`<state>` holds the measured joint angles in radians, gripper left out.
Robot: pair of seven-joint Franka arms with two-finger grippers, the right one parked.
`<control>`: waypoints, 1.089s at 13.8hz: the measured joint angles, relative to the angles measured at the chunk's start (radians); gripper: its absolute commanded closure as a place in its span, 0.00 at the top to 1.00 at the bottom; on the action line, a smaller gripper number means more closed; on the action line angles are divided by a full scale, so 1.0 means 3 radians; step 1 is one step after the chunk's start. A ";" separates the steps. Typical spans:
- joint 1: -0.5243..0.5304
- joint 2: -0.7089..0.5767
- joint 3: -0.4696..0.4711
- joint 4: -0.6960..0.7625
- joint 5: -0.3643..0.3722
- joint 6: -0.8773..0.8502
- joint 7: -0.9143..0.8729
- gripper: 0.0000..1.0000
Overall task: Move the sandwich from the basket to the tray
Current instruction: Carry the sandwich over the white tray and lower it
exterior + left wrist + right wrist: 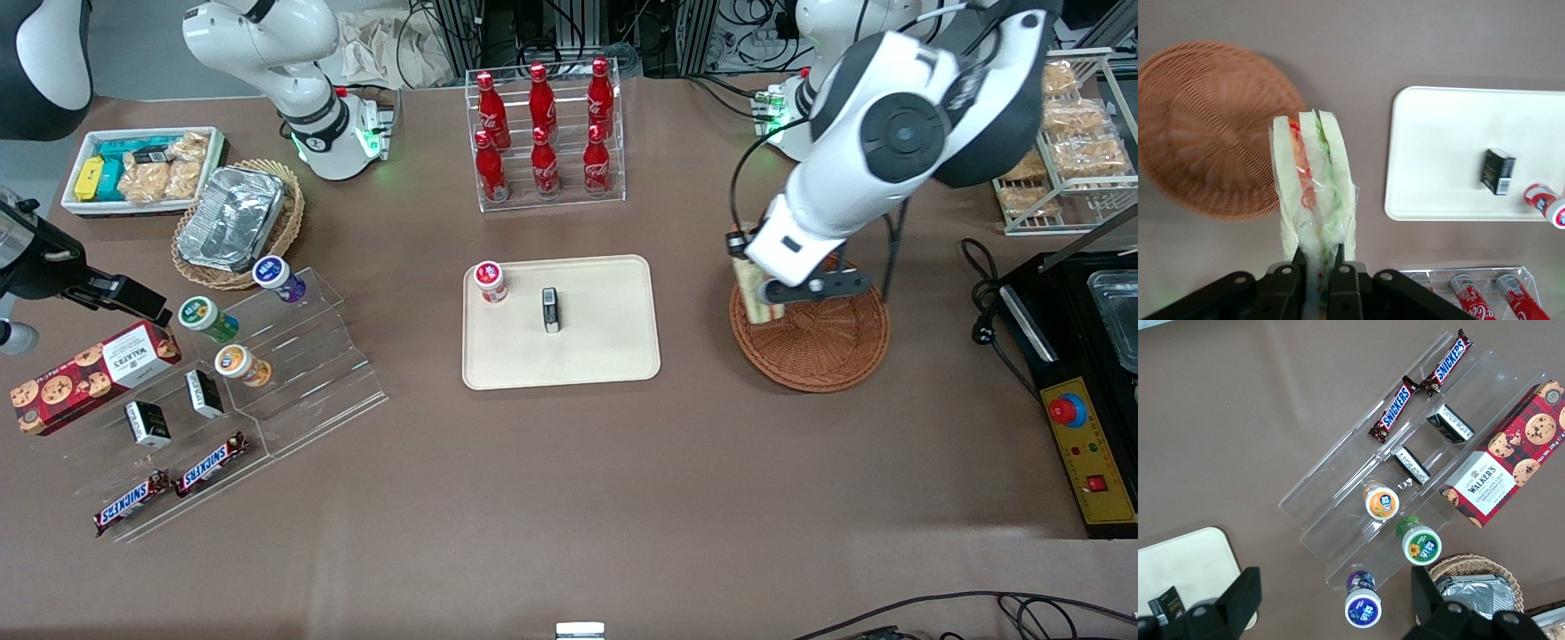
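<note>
- While my claw (1317, 261) hangs over the table, it's clamped on the sandwich (1313, 193), fingers (1295, 267) pinching the wrapped wedge at one end so the rest sticks out past the tips.
- In the wrist view you can see the cut edge fine: pale bread, red and orange on one side, green on the other, all under clear wrap.
- So the sandwich is up in the air, not in the basket (1208, 130) and not on the tray (1438, 153). In the front view it sits over the basket's rim, on the edge toward the tray.
- Going near to far in the front view: the Snickers bars (171, 484) are closest to the camera, down at the parked arm's end on a clear stepped stand (293, 373).
- The cookie box (89, 373) is also on that stand, and small round tubs (240, 364) sit on its steps.
- Mid-table is the tray, with a small dark box (551, 309) and a red-and-white tub (490, 282) on it, the two apart from each other.
- The basket sits beside the tray toward my end, not touching it.
- Farthest from the camera is the clear rack of red cola bottles (544, 133).
</note>
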<state>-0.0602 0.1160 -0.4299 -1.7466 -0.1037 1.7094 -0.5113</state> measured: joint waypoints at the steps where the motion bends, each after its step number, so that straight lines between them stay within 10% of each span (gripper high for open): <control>1: -0.0059 0.0087 -0.0038 0.0000 0.0004 0.0110 0.0034 0.00; 15: -0.0962 0.1201 -0.0029 -0.0162 0.0637 0.1307 -0.0475 0.04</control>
<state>-0.3487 0.4761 -0.4385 -1.7953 0.0874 2.1015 -0.6538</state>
